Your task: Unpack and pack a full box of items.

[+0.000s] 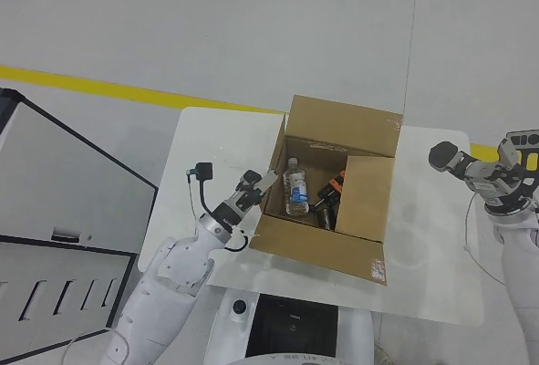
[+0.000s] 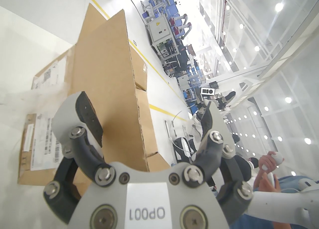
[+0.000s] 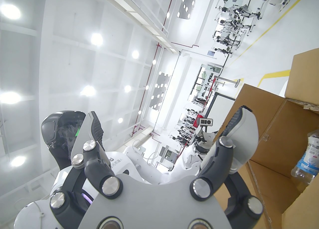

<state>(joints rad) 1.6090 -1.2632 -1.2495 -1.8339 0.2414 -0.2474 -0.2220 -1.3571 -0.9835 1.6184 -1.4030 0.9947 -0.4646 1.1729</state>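
Top view: left gripper (image 1: pixel 265 179), wide and empty, beside brown cardboard box (image 1: pixel 316 241); about to fold its left flap inward over clear plastic bottle (image 1: pixel 295 188).

On table (image 1: pixel 205 146), box (image 1: pixel 351 125); inside it, bottle (image 1: pixel 295 187) near left wall.

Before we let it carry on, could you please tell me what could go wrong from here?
The open left gripper sits close against the box; moving in could shove the box or bend the cardboard. The flap on the right arm's side leans inward beside the black-and-orange item, so a reach there may snag on it.
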